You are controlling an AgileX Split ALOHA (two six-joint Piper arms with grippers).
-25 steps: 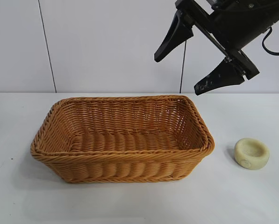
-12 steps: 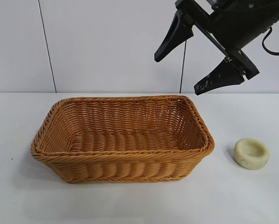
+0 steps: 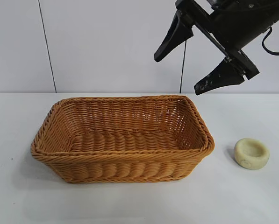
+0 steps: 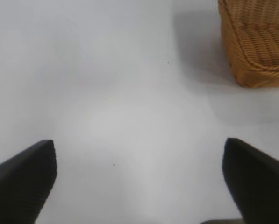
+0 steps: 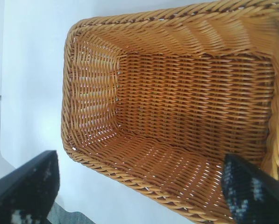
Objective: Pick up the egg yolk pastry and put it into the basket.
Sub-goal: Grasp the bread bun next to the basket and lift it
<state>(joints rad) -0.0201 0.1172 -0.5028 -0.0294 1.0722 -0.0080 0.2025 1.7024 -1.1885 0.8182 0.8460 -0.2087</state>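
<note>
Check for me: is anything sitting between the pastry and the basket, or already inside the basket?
Nothing visible. The egg yolk pastry lies on bare table right of the basket, apart from it. The basket's inside is empty. The right gripper hangs open above the basket's right end.

1. We see the basket [image 3: 123, 140] as woven wicker, orange-brown, ribbed and rough, with a slight sheen on the strands and a thick braided rim.
2. The pastry [image 3: 251, 153] looks matt, pale cream-yellow and smooth, a bit waxy.
3. The table [image 3: 251, 200] reads as a smooth, matt white top.
4. The right gripper [image 3: 195, 58] fingers [image 3: 174, 39] look like matt black plastic, with scuffed whitish specks at the tips.
</note>
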